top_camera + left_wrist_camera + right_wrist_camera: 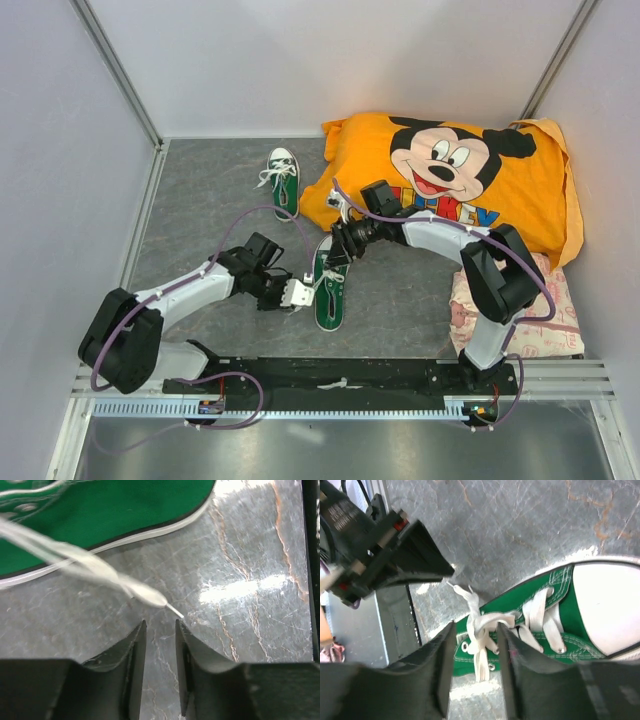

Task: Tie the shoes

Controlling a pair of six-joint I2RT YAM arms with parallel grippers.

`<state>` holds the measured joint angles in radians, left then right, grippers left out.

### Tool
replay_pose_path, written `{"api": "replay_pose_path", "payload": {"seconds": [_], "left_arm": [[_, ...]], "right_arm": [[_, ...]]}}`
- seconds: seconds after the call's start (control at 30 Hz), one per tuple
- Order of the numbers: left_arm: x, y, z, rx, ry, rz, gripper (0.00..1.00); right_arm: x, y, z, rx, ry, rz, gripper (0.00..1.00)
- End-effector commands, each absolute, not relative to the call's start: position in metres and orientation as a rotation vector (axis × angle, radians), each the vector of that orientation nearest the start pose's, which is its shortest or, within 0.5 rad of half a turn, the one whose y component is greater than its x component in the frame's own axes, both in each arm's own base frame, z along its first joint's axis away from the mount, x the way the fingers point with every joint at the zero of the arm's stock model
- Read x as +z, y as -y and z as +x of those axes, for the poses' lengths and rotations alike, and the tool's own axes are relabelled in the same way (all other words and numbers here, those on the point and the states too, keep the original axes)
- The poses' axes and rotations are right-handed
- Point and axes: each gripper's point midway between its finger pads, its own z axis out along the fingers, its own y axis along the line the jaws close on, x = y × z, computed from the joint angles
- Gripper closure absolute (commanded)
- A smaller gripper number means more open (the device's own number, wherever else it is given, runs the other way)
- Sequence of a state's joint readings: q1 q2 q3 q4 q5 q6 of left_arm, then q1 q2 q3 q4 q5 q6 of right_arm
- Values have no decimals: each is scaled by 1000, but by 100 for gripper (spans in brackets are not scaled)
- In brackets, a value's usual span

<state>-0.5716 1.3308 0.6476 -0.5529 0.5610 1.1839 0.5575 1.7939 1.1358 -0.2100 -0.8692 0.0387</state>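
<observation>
near shoe (330,308) before pillow (540,200) | far shoe (284,186) left of pillow

The left arm (185,292) and right arm (440,238) have white shells, black joints, purple cables (232,228); left pincer (160,625) and right pincer (476,626) are black.

The orange pillow (530,195) bears colourful letters that seem to read "MICKEY", partly hidden.

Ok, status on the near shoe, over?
Left gripper open, lace tip just ahead of it, ungripped. Right gripper open over near shoe, bunched laces below. Mickey pillow just beyond the shoe.
</observation>
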Motion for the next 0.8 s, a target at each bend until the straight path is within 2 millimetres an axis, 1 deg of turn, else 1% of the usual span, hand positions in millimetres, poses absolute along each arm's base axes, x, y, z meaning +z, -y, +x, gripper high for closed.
{"api": "replay_pose_path", "payload": {"seconds": [0.0, 0.03, 0.07, 0.1, 0.13, 0.17, 0.2, 0.23, 0.27, 0.3, 0.33, 0.37, 0.4, 0.43, 0.47, 0.5, 0.53, 0.57, 0.63, 0.67, 0.73, 0.77], "left_arm": [[65, 198, 193, 987, 2397, -2691, 60], [75, 202, 201, 1020, 2453, -2680, 58], [84, 205, 206, 1071, 2507, -2648, 57], [91, 204, 212, 1119, 2614, -2538, 54], [102, 208, 220, 1152, 2665, -2520, 54], [111, 213, 228, 1216, 2763, -2418, 52], [123, 217, 238, 1248, 2826, -2383, 50], [124, 221, 244, 1283, 2862, -2316, 49], [132, 228, 248, 1372, 2917, -2200, 49], [140, 234, 257, 1416, 2956, -2138, 46], [143, 238, 261, 1462, 2988, -2049, 46], [140, 245, 266, 1527, 3034, -1845, 45], [144, 249, 272, 1567, 3053, -1762, 44], [144, 253, 274, 1601, 3063, -1670, 43], [137, 257, 275, 1636, 3067, -1485, 43], [139, 260, 278, 1666, 3079, -1429, 41], [136, 261, 279, 1678, 3085, -1356, 41], [134, 264, 278, 1702, 3081, -1230, 40], [130, 265, 280, 1713, 3092, -1152, 39], [127, 266, 280, 1710, 3099, -1073, 39], [122, 267, 281, 1709, 3095, -1014, 37], [119, 267, 283, 1697, 3108, -940, 38]], "right_arm": [[135, -314, 274, 1304, -2106, -1053, 51], [134, -309, 271, 1303, -2126, -1051, 50], [135, -301, 275, 1289, -2131, -1039, 47], [140, -296, 275, 1263, -2100, -1074, 46], [135, -288, 270, 1251, -2137, -1074, 45], [134, -283, 269, 1234, -2139, -1090, 43], [131, -278, 262, 1231, -2163, -1109, 42], [126, -274, 258, 1219, -2151, -1149, 41], [123, -273, 254, 1229, -2154, -1159, 41], [118, -271, 249, 1233, -2167, -1161, 41], [115, -271, 248, 1234, -2161, -1174, 41], [113, -271, 247, 1235, -2162, -1175, 42], [110, -271, 247, 1239, -2166, -1172, 42], [107, -272, 247, 1239, -2156, -1175, 43], [105, -274, 247, 1242, -2157, -1177, 43], [103, -276, 246, 1248, -2155, -1182, 43], [101, -277, 246, 1248, -2155, -1188, 43], [99, -279, 244, 1249, -2155, -1199, 44], [94, -283, 244, 1253, -2156, -1204, 44], [92, -285, 242, 1257, -2161, -1212, 44], [89, -289, 241, 1263, -2160, -1217, 44], [88, -291, 239, 1262, -2159, -1223, 44]]}}
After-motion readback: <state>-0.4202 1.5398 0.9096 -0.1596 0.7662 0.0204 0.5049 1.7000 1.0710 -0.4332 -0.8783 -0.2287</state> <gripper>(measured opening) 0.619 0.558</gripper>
